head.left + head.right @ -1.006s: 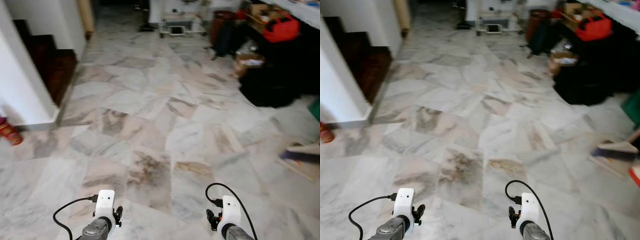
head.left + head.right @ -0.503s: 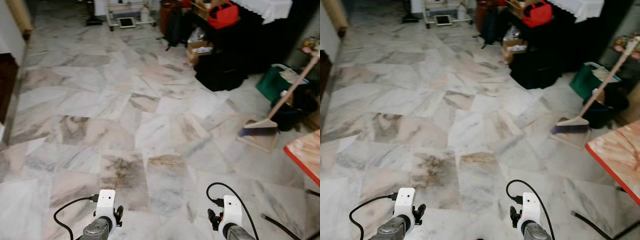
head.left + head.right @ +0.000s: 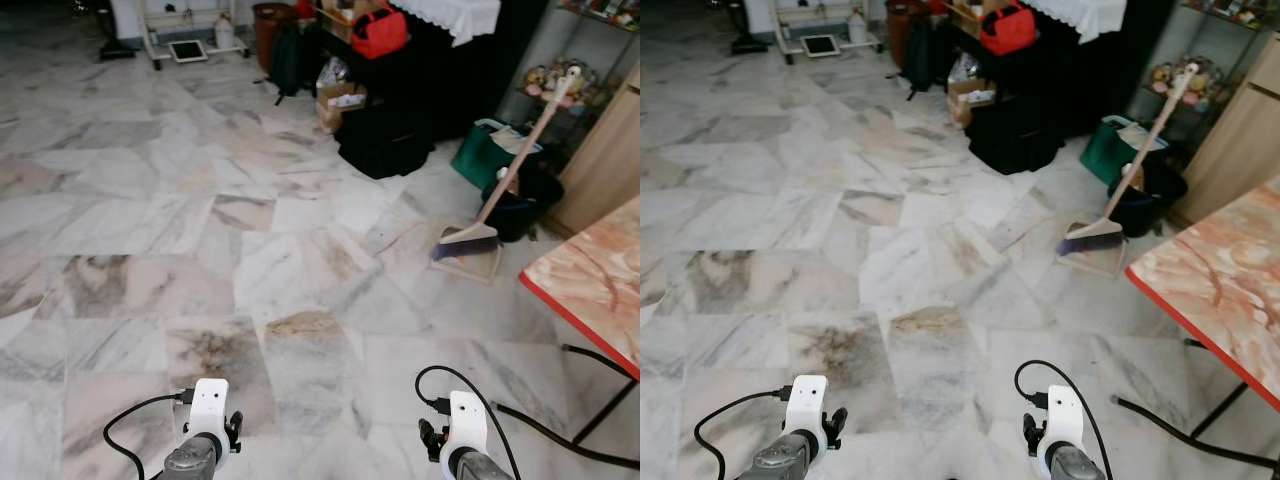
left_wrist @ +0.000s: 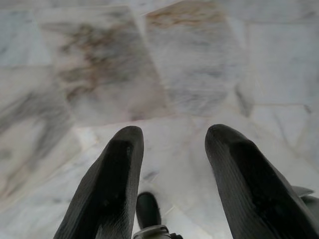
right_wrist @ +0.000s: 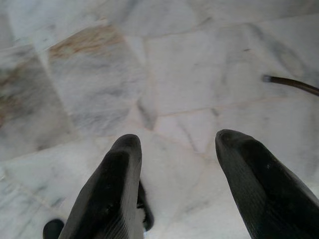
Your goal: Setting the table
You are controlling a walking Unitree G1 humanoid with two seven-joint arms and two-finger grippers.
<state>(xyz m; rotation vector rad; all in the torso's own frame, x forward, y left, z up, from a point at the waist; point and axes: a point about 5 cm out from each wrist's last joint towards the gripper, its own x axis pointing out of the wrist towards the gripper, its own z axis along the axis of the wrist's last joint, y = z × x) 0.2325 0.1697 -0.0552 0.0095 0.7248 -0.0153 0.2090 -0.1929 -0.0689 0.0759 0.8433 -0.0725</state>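
A table (image 3: 1220,290) with a pinkish marble-patterned top and a red edge stands at the right of the head views. Both arms hang low over the marble floor, their white wrist mounts at the bottom of the head views. In the left wrist view my left gripper (image 4: 172,144) is open, with bare floor between its two black fingers. The right gripper (image 5: 174,149) is open too, empty, above floor tiles.
A broom (image 3: 500,195) leans over a dustpan near a green bin (image 3: 480,155) and a dark bucket (image 3: 520,200). Black bags and boxes (image 3: 385,135) pile under a counter at the back. A black table leg runs along the floor.
The camera has swung to the right: the stairs and white wall at the left have left the picture, and the broom, bins and table have come into view. Both grippers have swung round with it.
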